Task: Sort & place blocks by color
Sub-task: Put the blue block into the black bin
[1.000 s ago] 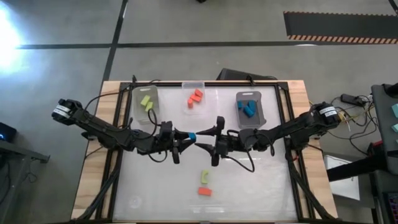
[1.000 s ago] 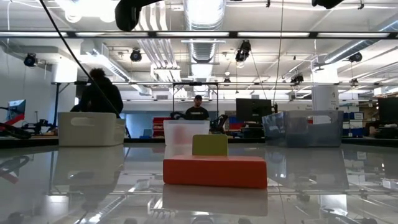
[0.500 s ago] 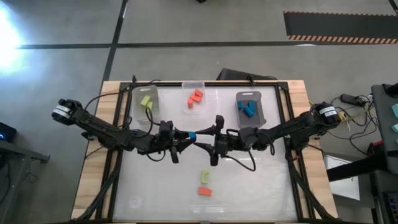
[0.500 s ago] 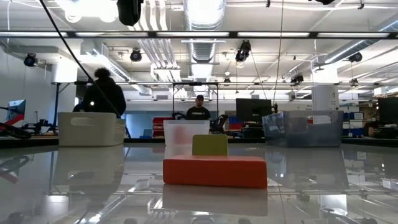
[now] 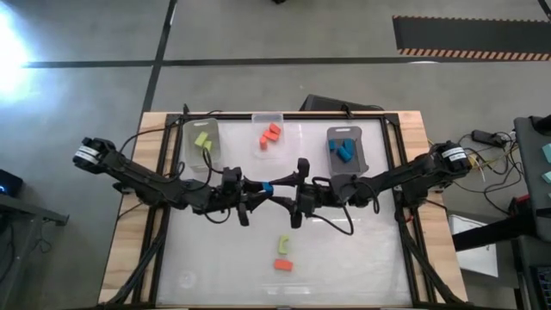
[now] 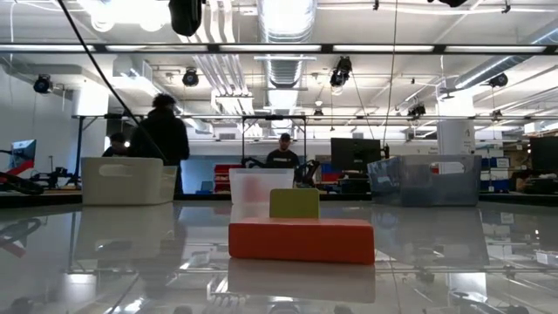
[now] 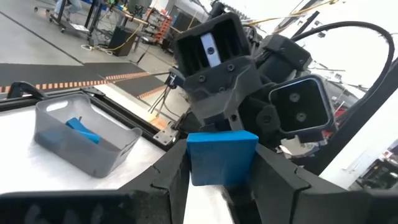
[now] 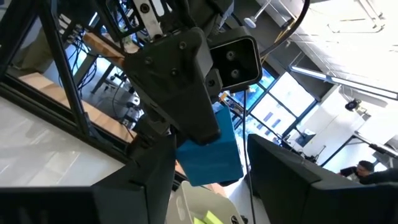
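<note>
High view: left gripper [image 5: 261,188] and right gripper [image 5: 280,187] meet mid-table, a blue block [image 5: 268,187] between them. Low view: an orange-red bar [image 6: 302,241] half hides a green block [image 6: 294,203]. Left wrist view: fingers clamp the blue block. Right wrist view: jaws apparently spread around it, contact unclear

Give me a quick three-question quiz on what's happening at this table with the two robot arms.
1. True or false: the small blue block lies loose, held by neither arm.
2. Which bin holds the other blue blocks? A: the left bin. B: the middle bin. C: the right grey plastic bin.
3. How many loose blocks lie on the glossy white tabletop in front of the arms?
Key: 1 false: the left jaws grip it in the air and the right jaws stand open around it. 2 C. 3 two: a lime green block and an orange-red bar.
</note>
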You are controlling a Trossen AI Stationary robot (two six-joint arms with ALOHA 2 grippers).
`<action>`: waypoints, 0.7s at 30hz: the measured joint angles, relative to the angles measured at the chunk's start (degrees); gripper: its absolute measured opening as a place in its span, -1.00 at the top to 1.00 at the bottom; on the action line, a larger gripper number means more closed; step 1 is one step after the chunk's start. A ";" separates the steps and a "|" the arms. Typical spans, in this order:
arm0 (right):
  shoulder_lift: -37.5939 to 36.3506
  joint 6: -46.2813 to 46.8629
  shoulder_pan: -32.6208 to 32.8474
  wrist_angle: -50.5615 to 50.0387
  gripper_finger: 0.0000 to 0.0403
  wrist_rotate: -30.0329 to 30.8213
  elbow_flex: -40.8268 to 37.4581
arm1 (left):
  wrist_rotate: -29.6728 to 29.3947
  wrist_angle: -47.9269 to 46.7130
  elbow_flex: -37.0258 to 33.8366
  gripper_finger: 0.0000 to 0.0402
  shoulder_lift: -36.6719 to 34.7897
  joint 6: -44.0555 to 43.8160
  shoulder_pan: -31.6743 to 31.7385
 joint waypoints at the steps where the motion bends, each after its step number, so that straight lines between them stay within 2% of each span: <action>1: 0.01 -0.01 -0.14 0.00 0.06 -0.07 -0.01 | 0.18 0.42 0.02 0.39 0.26 0.00 0.10; 11: 0.04 -0.91 -0.21 -0.39 0.34 -0.62 -0.10 | -0.05 0.30 -0.07 0.34 0.41 -0.43 0.57; 21: 0.04 1.31 -0.21 -0.64 0.37 -1.01 -0.11 | 0.17 -0.31 -0.22 0.12 0.39 0.99 0.59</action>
